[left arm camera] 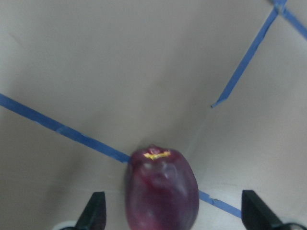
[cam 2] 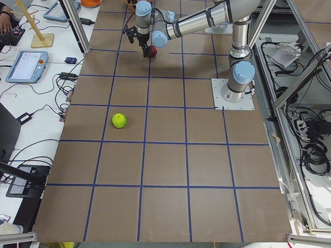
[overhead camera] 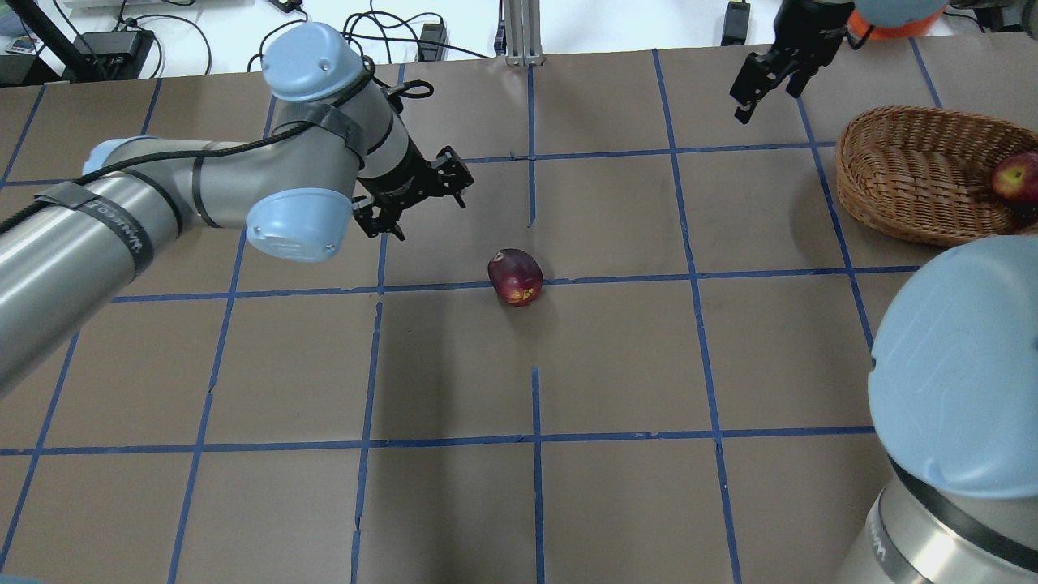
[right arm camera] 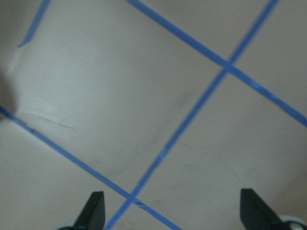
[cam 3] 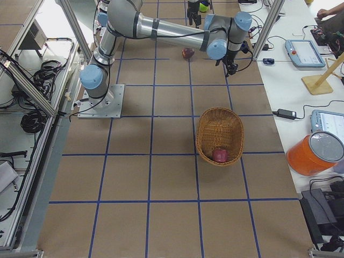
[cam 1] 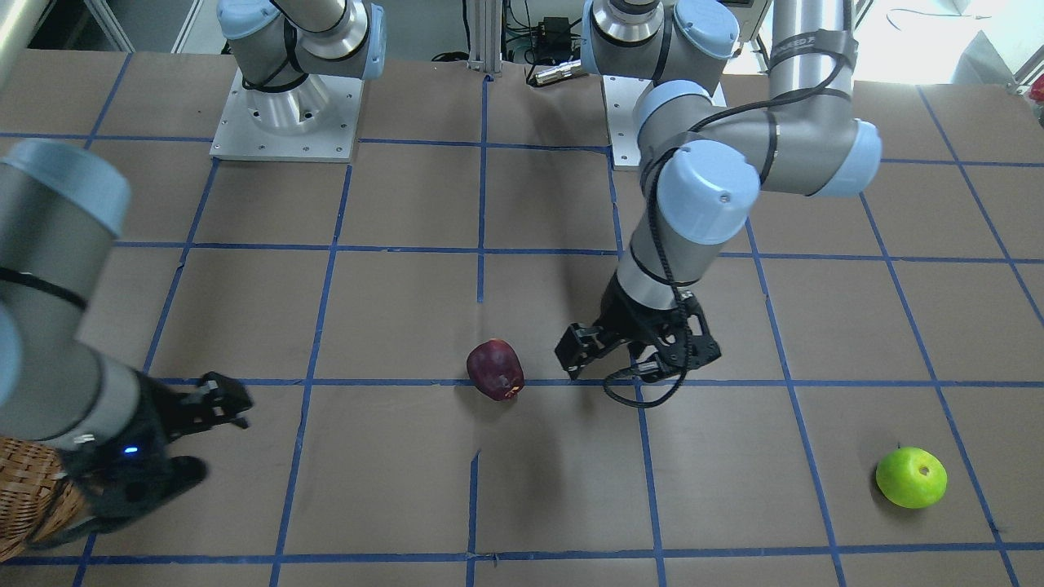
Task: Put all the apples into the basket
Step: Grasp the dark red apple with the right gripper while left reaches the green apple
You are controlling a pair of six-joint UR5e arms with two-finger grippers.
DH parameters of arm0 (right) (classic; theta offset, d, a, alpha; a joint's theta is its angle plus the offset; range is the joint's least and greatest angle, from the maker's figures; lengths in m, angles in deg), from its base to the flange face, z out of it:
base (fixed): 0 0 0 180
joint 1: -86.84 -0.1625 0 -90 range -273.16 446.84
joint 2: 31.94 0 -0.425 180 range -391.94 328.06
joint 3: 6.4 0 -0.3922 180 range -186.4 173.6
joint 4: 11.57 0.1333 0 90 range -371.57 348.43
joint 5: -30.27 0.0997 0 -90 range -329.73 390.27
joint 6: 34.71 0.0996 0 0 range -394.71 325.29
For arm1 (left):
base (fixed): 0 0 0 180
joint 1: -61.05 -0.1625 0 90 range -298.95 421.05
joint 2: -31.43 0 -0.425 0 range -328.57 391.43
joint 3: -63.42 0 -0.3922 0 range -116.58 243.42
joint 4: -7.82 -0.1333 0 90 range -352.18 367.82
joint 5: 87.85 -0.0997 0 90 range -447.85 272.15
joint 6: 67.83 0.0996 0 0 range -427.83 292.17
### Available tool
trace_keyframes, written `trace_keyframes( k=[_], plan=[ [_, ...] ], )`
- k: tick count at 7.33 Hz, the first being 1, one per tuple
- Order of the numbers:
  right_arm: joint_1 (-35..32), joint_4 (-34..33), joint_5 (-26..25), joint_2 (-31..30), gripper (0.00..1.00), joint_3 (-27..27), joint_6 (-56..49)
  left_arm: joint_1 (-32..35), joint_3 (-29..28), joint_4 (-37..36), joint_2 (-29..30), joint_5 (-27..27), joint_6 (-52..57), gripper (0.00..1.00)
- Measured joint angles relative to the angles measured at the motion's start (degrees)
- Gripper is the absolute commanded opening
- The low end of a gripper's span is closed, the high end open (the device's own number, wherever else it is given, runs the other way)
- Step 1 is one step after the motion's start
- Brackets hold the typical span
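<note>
Brown paper gridded with blue tape is laid over the table [overhead camera: 616,365]. The left arm [overhead camera: 203,195] is reached in across the robot's left half. The right arm [overhead camera: 957,365] is raised over the right end, and in the front view part of the basket is hidden by it.

The wicker basket [overhead camera: 908,174] is set near the right end, on the operators' side, with its long axis along the table's length. The red apple [overhead camera: 1018,175] is held inside it, against the wall at one end.

The maroon apple [overhead camera: 516,276] is found near the table's middle, lying on its side on a tape line. In the left wrist view its long axis is seen running away from the camera, with a yellow-marked end turned farthest. Bare paper is seen on every side of it.

The green apple [cam 1: 911,478] is placed well apart from the rest, toward the operators' edge on the robot's left, with its dimple turned upward.

The left gripper [overhead camera: 430,217] is held well above the table, off to one side of the maroon apple, its fingers [left arm camera: 96,213] spread wide and not touching the fruit. The right gripper [overhead camera: 765,104] is poised over bare paper near the basket, its fingers likewise spread with nothing gripped.
</note>
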Motion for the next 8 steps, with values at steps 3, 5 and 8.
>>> trace_keyframes(
  k=[3, 5, 8],
  plan=[
    [-12.57, -8.48, 1.42, 0.15, 1.00, -7.20, 3.42, -14.59, -0.44, 2.19, -1.59, -3.35, 25.96, 1.00],
    [-16.12, -10.68, 7.32, 0.64, 1.00, -9.61, 7.78, -25.12, -3.11, 1.31, 2.43, -3.80, 44.05, 1.00],
    [-18.02, -12.72, 9.80, 3.14, 1.00, -10.46, 11.58, -29.53, -12.15, 1.28, 12.29, -3.99, 52.23, 1.00]
  ],
)
